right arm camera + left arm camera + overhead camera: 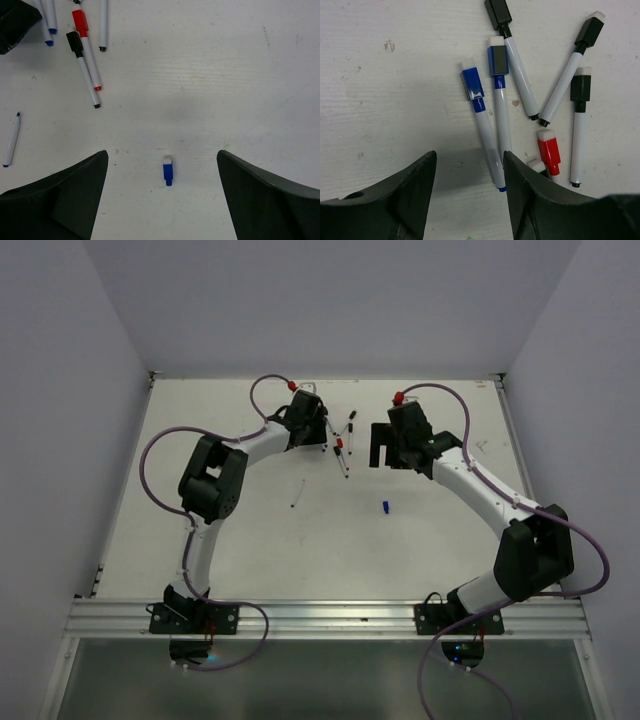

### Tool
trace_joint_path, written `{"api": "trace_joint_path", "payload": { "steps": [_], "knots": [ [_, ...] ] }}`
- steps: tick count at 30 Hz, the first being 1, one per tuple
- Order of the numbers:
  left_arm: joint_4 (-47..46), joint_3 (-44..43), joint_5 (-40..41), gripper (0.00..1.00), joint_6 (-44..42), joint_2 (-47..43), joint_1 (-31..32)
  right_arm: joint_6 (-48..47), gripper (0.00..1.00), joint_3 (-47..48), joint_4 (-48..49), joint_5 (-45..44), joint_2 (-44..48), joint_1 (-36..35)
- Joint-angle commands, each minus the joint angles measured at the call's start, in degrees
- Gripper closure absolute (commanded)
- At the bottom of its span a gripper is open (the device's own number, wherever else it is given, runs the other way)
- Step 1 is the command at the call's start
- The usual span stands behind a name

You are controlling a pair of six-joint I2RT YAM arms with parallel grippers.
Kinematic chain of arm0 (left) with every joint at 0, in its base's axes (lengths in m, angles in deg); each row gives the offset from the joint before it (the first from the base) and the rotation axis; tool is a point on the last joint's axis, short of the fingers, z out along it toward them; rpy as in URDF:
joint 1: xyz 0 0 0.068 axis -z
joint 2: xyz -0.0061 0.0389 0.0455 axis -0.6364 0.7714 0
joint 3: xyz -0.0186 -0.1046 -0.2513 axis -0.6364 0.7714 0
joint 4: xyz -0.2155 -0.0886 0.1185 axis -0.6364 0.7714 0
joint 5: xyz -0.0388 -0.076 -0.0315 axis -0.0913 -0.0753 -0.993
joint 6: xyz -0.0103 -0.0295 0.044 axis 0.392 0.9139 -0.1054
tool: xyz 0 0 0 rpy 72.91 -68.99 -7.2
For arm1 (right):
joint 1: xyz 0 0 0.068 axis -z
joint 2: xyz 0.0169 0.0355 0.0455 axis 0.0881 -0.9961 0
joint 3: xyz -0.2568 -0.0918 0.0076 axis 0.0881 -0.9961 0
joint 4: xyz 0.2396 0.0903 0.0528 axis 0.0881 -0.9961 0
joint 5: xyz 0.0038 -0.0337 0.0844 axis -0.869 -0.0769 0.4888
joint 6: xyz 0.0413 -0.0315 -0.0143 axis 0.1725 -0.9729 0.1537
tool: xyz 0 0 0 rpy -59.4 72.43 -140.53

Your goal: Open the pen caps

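Note:
Several capped white pens lie in a loose cluster [340, 440] at the back middle of the table. The left wrist view shows their pen caps: two blue [472, 84] [498, 60], a red one [548, 150] and black ones [580, 87] [590, 31]. My left gripper [470, 165] hovers open over the tail of one blue-capped pen, holding nothing. A loose blue cap [168, 171] lies alone on the table, also visible from above [385, 506]. My right gripper [161, 155] hangs wide open above it, with the cap between the fingers and apart from both.
One uncapped pen barrel with a blue tip [297, 493] [11, 140] lies apart, left of the loose cap. A red-capped pen [80, 22] and a black-capped pen [75, 42] lie at the near edge of the cluster. White walls border the table [200, 570].

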Motion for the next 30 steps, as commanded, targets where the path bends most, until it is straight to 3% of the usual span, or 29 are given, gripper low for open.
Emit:
{"api": "trace_joint_path", "payload": {
  "steps": [1, 30],
  "knots": [
    [0.91, -3.15, 0.06, 0.41, 0.39, -0.68, -0.39, -0.57, 0.05, 0.48, 1.49, -0.21, 2.39, 0.21],
    [5.74, -7.01, 3.4, 0.41, -1.89, 3.46, 0.76, -0.13, 0.05, -0.83, 2.46, 0.31, 1.86, 0.29]
  ]
}}
